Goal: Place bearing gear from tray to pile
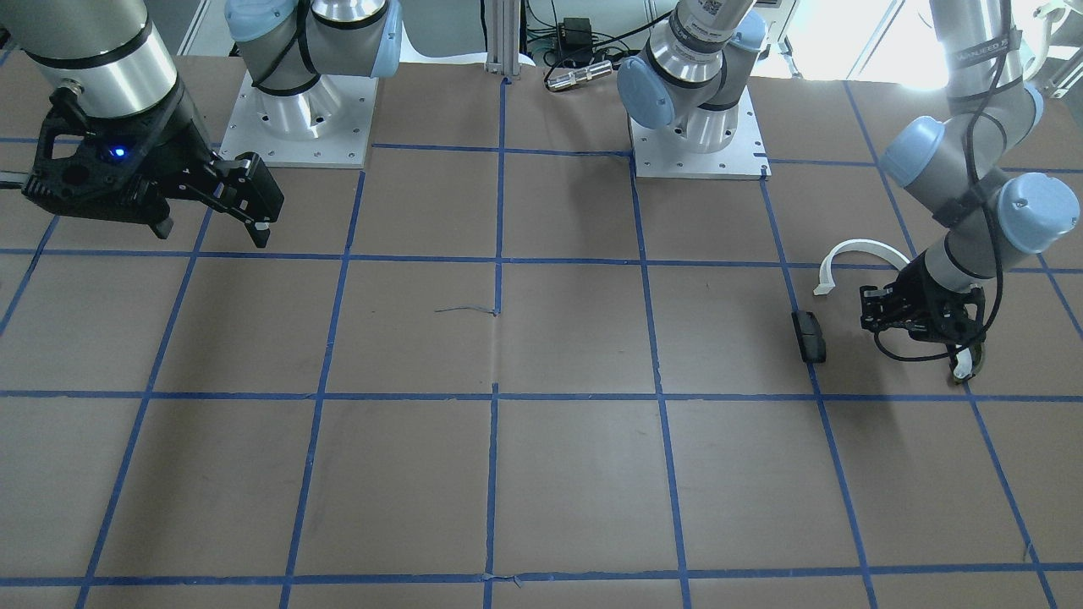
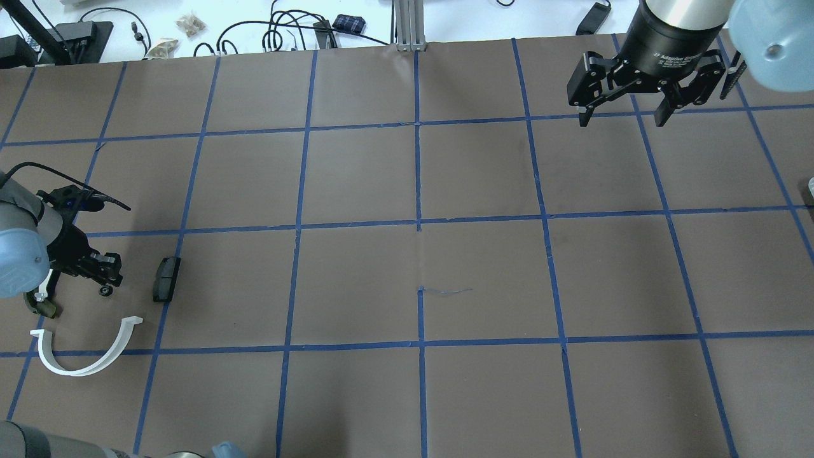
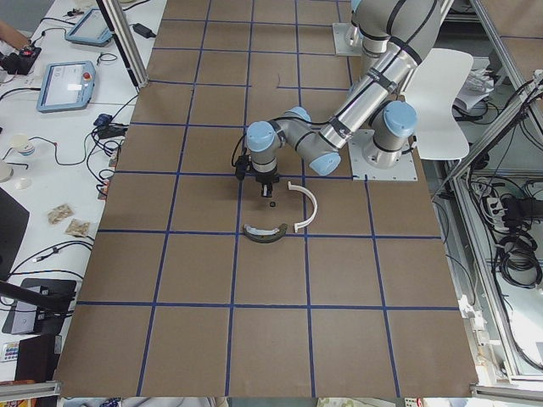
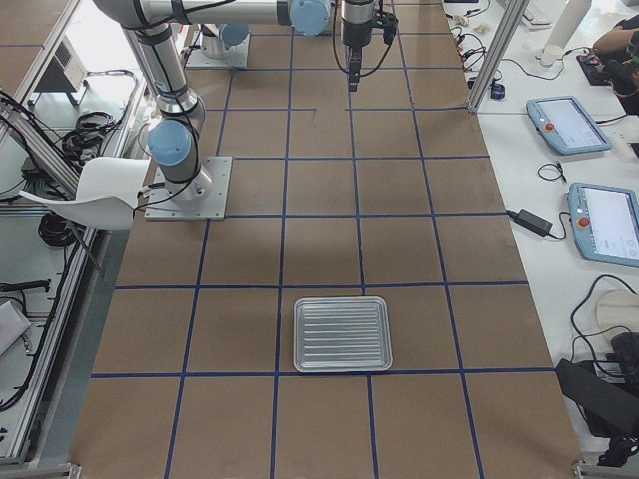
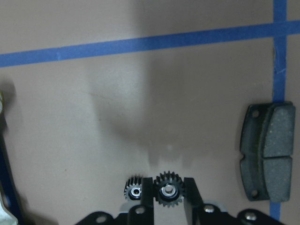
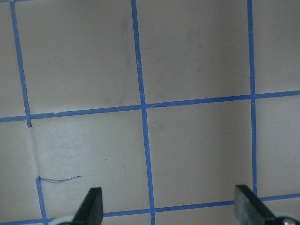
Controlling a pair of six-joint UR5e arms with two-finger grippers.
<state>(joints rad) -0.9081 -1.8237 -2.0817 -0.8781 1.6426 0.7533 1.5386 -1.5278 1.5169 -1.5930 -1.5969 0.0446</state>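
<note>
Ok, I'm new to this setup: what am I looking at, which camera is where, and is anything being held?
Two robot arms stand at a brown table with blue tape lines. Four pictures come from fixed cameras: across the table, over the robot's shoulders, and each table end. Two come from the wrists. The left gripper sits low, closed around a black gear; a second gear shows beside its finger. Nearby lie a black pad, a white half-ring and an olive curved piece. The right gripper hangs open and empty, high up. The metal tray shows only from the right end.
</note>
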